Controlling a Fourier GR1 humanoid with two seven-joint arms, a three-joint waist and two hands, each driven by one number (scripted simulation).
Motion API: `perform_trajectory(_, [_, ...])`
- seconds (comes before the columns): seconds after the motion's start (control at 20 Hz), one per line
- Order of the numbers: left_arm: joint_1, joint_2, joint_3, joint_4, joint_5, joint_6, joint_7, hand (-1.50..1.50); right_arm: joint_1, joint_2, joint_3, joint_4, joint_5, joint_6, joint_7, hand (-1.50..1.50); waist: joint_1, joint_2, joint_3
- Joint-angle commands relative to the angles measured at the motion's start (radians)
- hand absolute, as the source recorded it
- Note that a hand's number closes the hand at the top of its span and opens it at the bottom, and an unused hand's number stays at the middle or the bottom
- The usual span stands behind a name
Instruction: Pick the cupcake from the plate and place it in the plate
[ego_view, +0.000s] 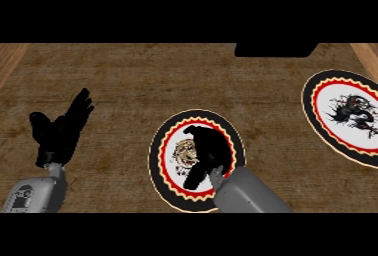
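A plate (164, 165) with a black rim and a red and yellow ring lies at the middle of the counter. My right hand (209, 152) is over it, fingers and thumb curled round a tan and white cupcake (184, 153), of which only the left side shows. The cupcake is still over this plate. A second plate (325, 125) of the same kind, with a dark figure painted in its white centre, lies at the right edge. My left hand (63, 127) rests open at the left, fingers up, away from both plates.
The counter's top is brown wood (148, 80). A dark block (273, 49) sits at the far edge, right of the middle. Lighter wooden strips run along the far left and far right corners.
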Motion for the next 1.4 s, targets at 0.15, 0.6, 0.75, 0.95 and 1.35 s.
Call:
perform_trajectory(0.15, [0.032,0.014,0.033,-0.029,0.007,-0.045,-0.004,0.00,-0.039,0.003,0.086,0.052,-0.064,-0.060,-0.041,1.50,0.002,0.003,0.001])
perform_trajectory(0.6, [-0.001,0.016,0.049,-0.063,0.000,-0.041,0.060,0.00,-0.086,-0.132,-0.085,0.066,-0.128,0.041,-0.242,1.50,-0.003,0.003,0.001])
perform_trajectory(0.75, [0.038,-0.033,0.021,-0.024,-0.045,-0.014,-0.021,0.00,-0.065,-0.170,-0.121,0.090,-0.070,0.021,-0.321,1.50,-0.004,0.003,0.001])
perform_trajectory(0.95, [0.008,-0.038,0.023,0.001,-0.053,0.008,-0.013,0.00,-0.064,-0.271,-0.095,-0.030,0.053,-0.097,-0.270,1.50,-0.019,-0.002,0.000])
perform_trajectory(1.35, [0.056,-0.032,0.032,0.001,-0.046,-0.011,-0.042,0.00,-0.079,-0.376,-0.208,-0.205,0.318,-0.359,-0.105,1.50,-0.029,-0.007,0.000])
